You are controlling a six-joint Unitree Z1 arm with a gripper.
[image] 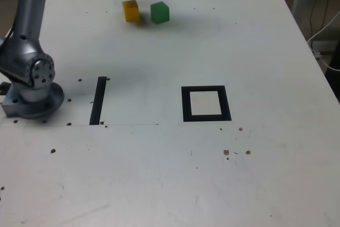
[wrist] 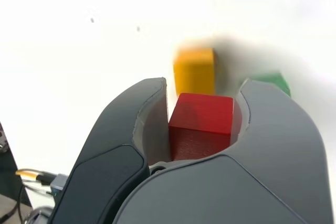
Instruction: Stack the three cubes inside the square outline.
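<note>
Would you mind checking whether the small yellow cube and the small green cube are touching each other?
Apart. The exterior view shows a strip of white table between the small yellow cube and the small green cube, which sit side by side.

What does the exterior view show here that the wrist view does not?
Only the exterior view shows the square outline, empty, the straight black strip and the arm's base. Both views show the gripper shut on the red cube, a finger on each side. Both show the yellow cube and green cube on the table.
</note>
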